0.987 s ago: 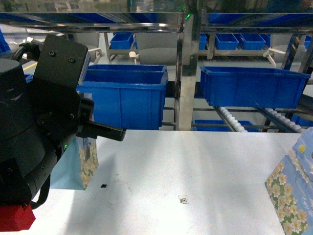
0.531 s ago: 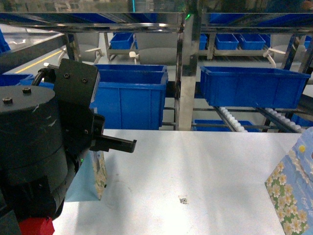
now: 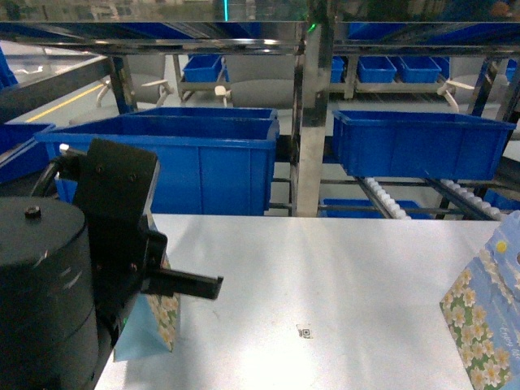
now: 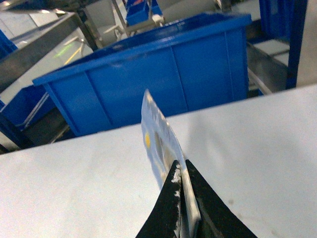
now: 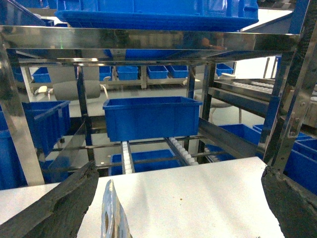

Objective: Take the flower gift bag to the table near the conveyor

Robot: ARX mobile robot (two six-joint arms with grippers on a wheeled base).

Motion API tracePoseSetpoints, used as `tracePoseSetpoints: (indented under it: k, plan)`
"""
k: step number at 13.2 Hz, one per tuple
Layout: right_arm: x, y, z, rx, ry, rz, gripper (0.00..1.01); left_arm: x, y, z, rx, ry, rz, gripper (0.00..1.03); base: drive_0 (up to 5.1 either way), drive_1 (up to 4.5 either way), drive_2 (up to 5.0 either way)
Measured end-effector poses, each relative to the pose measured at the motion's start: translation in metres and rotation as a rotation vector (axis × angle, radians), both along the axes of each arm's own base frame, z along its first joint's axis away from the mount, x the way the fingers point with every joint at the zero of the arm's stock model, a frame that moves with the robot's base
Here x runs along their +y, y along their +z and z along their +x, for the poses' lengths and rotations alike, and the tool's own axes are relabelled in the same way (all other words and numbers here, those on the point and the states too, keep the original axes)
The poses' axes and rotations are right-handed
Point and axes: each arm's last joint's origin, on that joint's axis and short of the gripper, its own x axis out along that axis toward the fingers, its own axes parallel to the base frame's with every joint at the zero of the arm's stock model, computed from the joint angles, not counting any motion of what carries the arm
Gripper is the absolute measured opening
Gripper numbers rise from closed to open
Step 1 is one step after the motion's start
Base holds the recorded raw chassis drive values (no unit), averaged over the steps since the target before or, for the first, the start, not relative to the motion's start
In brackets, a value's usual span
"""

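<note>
A pale blue flower gift bag (image 3: 156, 325) stands at the near left of the white table (image 3: 341, 260), mostly hidden by my left arm. My left gripper (image 3: 191, 284) is shut on its top edge. The left wrist view shows the black fingers (image 4: 171, 198) pinching the thin bag rim (image 4: 157, 131). A second flower gift bag (image 3: 483, 321) stands at the table's right edge. Its rim (image 5: 110, 213) shows between the wide-apart fingers of my open right gripper (image 5: 179, 168), nearer the left one. The steel conveyor racking with white rollers (image 3: 383, 197) runs behind the table.
Large blue bins (image 3: 207, 162) (image 3: 422, 142) sit on the racking just beyond the table's far edge, with a steel upright (image 3: 307, 122) between them. A small QR-like sticker (image 3: 305, 331) lies mid-table. In the right wrist view, roller tracks (image 5: 126, 153) and a blue bin (image 5: 151, 116) lie ahead.
My left arm has sunk and shifted right and nearer the camera with the bag in its grip. The bag now sits lower in view and hides the small black mark.
</note>
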Motion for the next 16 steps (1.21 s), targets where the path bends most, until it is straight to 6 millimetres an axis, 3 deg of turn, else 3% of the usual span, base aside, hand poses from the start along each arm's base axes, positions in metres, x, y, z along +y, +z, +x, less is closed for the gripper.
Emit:
tracePoseSetpoints:
  k: [1,2,6,8,9,15,16]
  plan:
    - [0.000,0.000,0.000,0.000,0.000,0.000,0.98,0.001,-0.007,-0.009,0.050,-0.015,0.027,0.03,0.0,0.00,0.0]
    - [0.000,0.000,0.000,0.000,0.000,0.000,0.98,0.002,-0.011,-0.016,0.078,-0.025,0.041,0.12,0.0,0.00,0.0]
    - [0.000,0.000,0.000,0.000,0.000,0.000,0.98,0.003,-0.005,-0.030,0.080,-0.053,0.044,0.65,0.0,0.00,0.0]
    - [0.000,0.000,0.000,0.000,0.000,0.000,0.98,0.007,0.010,-0.036,0.043,-0.076,0.034,0.92,0.0,0.00,0.0]
    - [0.000,0.000,0.000,0.000,0.000,0.000,0.98,0.009,0.019,-0.039,0.016,-0.085,0.024,1.00,0.0,0.00,0.0]
    - [0.000,0.000,0.000,0.000,0.000,0.000,0.98,0.057,0.049,-0.091,-0.073,-0.063,0.026,0.98,0.0,0.00,0.0]
    - [0.000,0.000,0.000,0.000,0.000,0.000,0.98,0.059,0.052,-0.092,-0.088,-0.059,0.028,0.98,0.0,0.00,0.0]
